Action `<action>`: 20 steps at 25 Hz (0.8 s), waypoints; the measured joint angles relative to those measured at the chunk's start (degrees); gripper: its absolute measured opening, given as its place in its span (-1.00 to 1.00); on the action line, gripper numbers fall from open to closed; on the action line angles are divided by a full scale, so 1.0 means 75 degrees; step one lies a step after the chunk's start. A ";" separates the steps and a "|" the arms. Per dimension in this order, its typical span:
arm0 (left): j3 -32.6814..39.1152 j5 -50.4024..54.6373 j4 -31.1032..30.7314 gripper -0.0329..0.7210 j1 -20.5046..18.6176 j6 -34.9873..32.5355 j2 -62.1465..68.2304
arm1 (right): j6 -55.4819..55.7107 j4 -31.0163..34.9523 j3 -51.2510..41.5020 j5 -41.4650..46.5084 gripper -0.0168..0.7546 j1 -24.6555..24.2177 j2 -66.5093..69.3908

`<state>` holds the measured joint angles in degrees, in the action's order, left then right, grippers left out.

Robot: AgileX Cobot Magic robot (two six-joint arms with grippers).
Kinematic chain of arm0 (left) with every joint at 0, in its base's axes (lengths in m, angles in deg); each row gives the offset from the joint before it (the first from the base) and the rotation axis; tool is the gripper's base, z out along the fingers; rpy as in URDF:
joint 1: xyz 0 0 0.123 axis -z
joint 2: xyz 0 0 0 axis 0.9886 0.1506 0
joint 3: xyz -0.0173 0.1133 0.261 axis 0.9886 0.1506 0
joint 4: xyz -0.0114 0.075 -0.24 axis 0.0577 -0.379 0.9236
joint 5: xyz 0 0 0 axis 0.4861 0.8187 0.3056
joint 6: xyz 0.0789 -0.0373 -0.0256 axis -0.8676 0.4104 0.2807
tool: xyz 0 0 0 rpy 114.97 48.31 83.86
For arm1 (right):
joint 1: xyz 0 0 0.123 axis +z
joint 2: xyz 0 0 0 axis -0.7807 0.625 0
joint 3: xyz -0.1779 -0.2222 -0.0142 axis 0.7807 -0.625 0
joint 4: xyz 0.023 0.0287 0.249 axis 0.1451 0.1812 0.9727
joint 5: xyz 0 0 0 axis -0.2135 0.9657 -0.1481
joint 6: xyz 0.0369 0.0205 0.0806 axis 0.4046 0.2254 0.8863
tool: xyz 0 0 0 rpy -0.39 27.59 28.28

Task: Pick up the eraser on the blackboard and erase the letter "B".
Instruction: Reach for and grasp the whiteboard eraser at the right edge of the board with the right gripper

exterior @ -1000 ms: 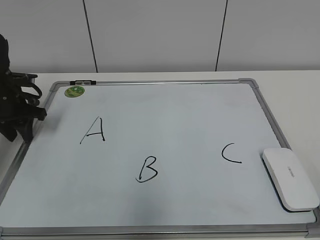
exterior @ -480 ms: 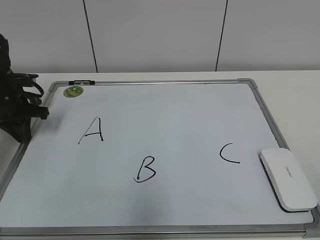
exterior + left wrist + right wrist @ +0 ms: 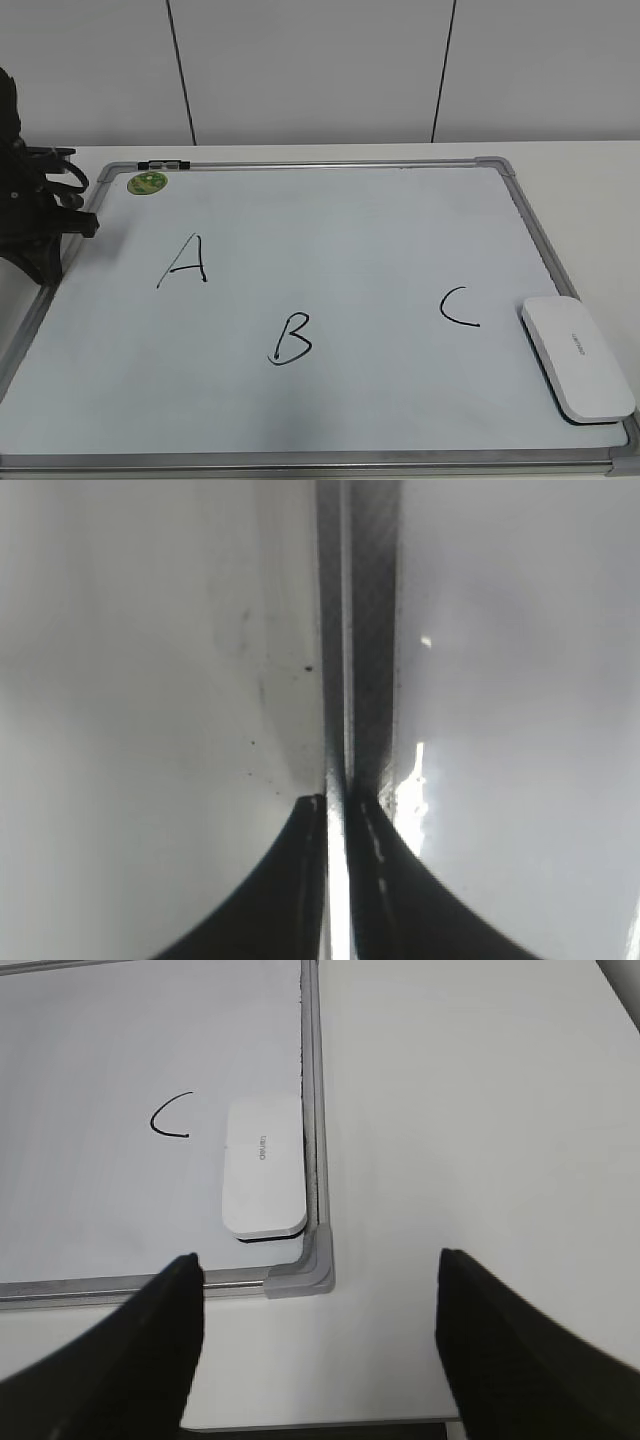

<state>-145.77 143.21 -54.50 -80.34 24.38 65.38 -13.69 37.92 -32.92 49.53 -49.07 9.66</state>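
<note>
The white eraser [image 3: 577, 357] lies flat on the blackboard [image 3: 350, 230] at its near right corner, right of the "C". It also shows in the right wrist view [image 3: 263, 1165]. The letter "B" [image 3: 291, 339] is at the board's near middle. My left gripper [image 3: 50, 250] is at the board's left edge, with its jaws [image 3: 338, 800] shut on the silver frame [image 3: 345, 680]. My right gripper [image 3: 318, 1260] is open and empty, above the table just off the board's grey corner cap [image 3: 305, 1272]. It is out of the exterior view.
A black "A" [image 3: 184, 260] is at the left of the board and a black "C" [image 3: 459, 306] at the right. A green sticker [image 3: 148, 182] sits at the far left corner. The white table [image 3: 480, 1110] extends to the right of the board.
The board, with its letters and the eraser, has shifted slightly left. The left gripper at its edge closed its jaws. Nothing has moved in the last half second.
</note>
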 joint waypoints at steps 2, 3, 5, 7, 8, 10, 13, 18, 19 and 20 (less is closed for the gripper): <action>0.0000 0.0000 0.0000 -0.84 0.0000 0.0007 0.0000 | 0.0000 0.0051 0.0000 0.0000 0.44 0.0000 0.0000; 0.0000 0.0000 0.0012 -0.84 0.0000 0.0007 0.0000 | 0.0000 0.0069 0.0015 -0.0029 0.43 0.0000 0.0000; 0.0000 0.0000 0.0012 -0.84 0.0000 0.0007 0.0000 | 0.0000 0.0154 0.0144 -0.0122 0.43 0.0000 0.0103; 0.0000 0.0000 0.0012 -0.84 0.0000 0.0007 0.0000 | -0.0048 0.0228 0.0352 -0.0330 0.43 0.0000 0.0572; 0.0000 0.0000 0.0027 -0.84 0.0000 0.0007 0.0000 | -0.0085 0.0228 0.0411 -0.0407 0.43 0.0000 0.0782; 0.0000 0.0000 0.0090 -0.84 0.0000 0.0007 0.0000 | -0.0303 0.0282 0.0600 -0.0543 0.46 0.0000 0.1569; 0.0000 -0.0014 0.0146 -0.84 -0.0014 0.0007 0.0000 | -0.0562 0.0322 0.0809 -0.0644 0.45 0.0000 0.2616; 0.0000 -0.0014 0.0159 -0.84 -0.0014 0.0007 0.0000 | -0.0770 0.0776 0.1028 -0.0824 0.44 0.0154 0.4149; 0.0000 -0.0014 0.0159 -0.84 -0.0014 0.0007 0.0000 | -0.0787 0.0904 0.1055 -0.0835 0.44 0.0165 0.4446; 0.0000 -0.0014 0.0159 -0.84 -0.0014 0.0007 0.0000 | -0.0807 0.0999 0.1056 -0.0855 0.48 0.0165 0.4691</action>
<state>-145.77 143.10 -53.31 -80.45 24.43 65.38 -19.74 45.42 -25.00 43.12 -47.83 44.84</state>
